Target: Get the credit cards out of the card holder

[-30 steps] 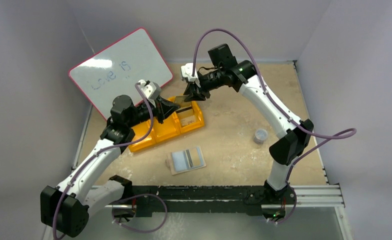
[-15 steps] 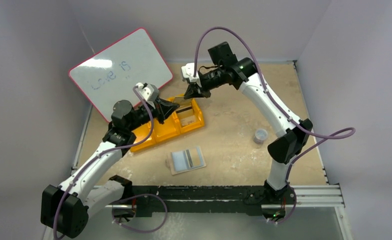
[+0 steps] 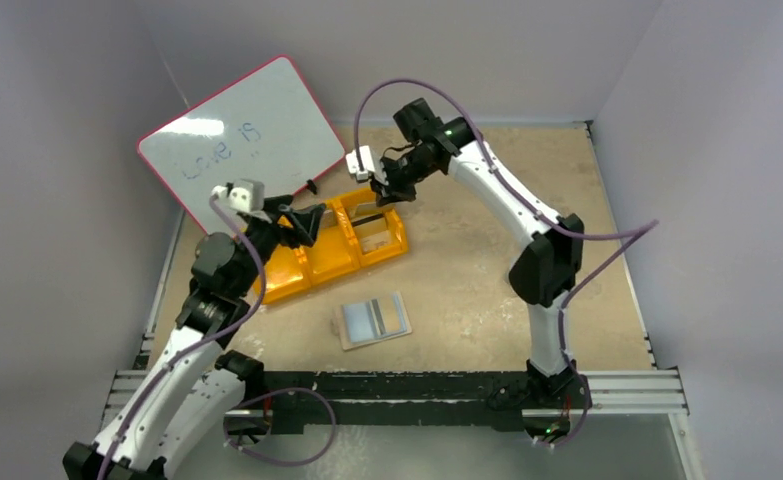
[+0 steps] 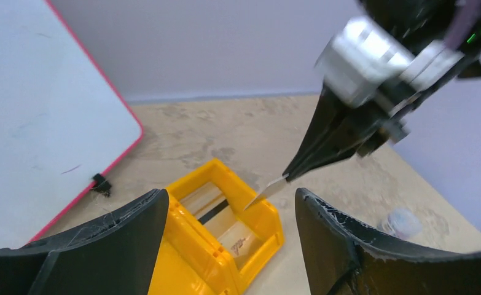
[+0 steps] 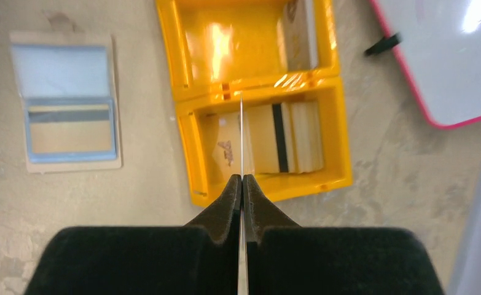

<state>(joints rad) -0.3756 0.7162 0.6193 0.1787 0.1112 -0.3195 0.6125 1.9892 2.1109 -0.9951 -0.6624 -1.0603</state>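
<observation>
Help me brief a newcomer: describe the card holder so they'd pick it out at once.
Start at the yellow three-compartment bin mid-table. Just nearer the arm bases lies the card holder, opened flat on the tabletop. Unlike the loose cards in the bin, it has two light-blue panels edged in tan, one holding a dark-striped card.

Left gripper [image 4: 230, 201]: jaws wide apart, held aloft. Right gripper [image 5: 242, 179]: jaws pinched on credit card [image 4: 266, 191], tips angled down.
</observation>
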